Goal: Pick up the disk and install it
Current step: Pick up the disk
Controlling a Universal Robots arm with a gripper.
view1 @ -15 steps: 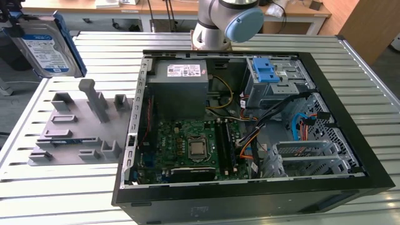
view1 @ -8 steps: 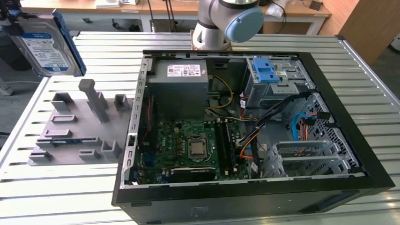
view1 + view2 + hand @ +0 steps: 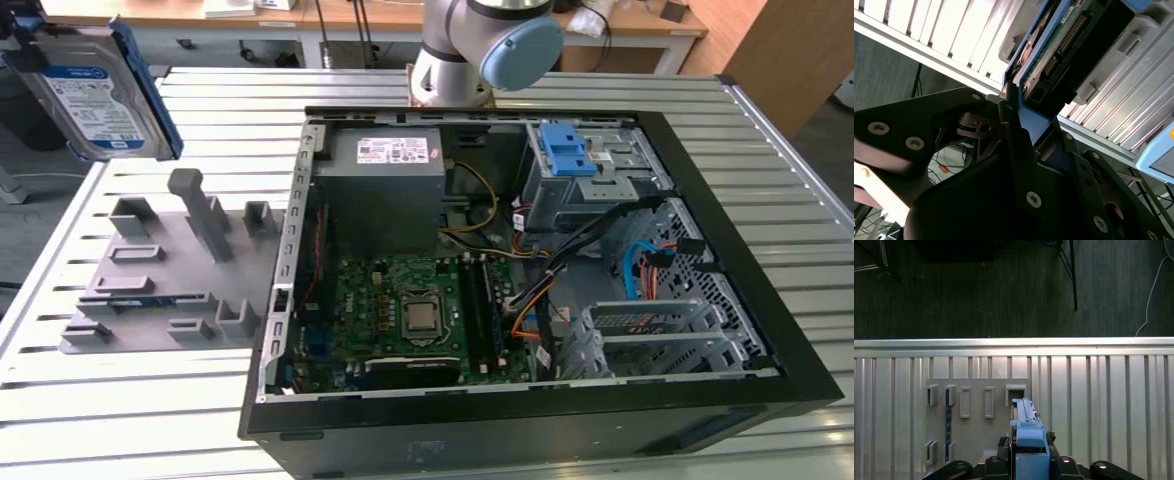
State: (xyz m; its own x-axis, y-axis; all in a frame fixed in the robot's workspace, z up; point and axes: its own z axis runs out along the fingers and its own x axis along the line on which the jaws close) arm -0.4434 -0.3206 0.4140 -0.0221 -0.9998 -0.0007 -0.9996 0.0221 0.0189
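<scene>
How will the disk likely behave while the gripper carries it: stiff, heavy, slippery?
Probably rigid: the disk shows a flat metal body, unlikely to flex. Likely dense for its size. The gripper appears to clamp on its blue plastic bracket, which may slip a little; the bare circuit board looks fragile.

The disk — a flat silver drive with a white-and-blue label and a blue bracket along its edges — is held clear of the table, at the exterior view's far left. It is stood almost on edge, label turned toward the exterior camera. In both wrist views it is seen edge-on — clamped in the tool.
</scene>
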